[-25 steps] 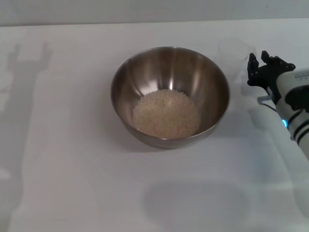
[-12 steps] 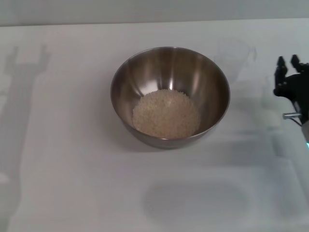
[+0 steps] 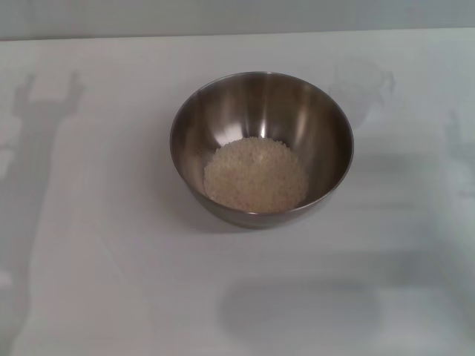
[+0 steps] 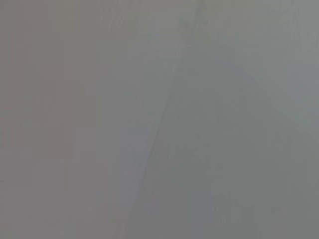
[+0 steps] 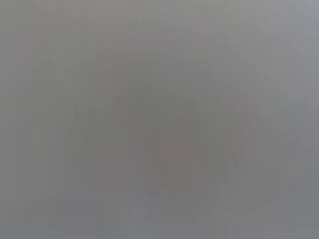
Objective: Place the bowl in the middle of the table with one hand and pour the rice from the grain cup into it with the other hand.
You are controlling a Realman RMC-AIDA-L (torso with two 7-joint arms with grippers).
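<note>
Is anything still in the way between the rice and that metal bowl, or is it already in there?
Nothing visible stands in the way: the rice already lies heaped inside the bowl, which sits mid-table. The cup stands upright just beyond the bowl, on the robot's right. Neither gripper is in view.

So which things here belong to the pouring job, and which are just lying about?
Job:
bowl, mid-table
rice, heaped inside the bowl
grain cup, upright behind the bowl to its right
table

Lying about:
nothing else visible; neither gripper is in view
</note>
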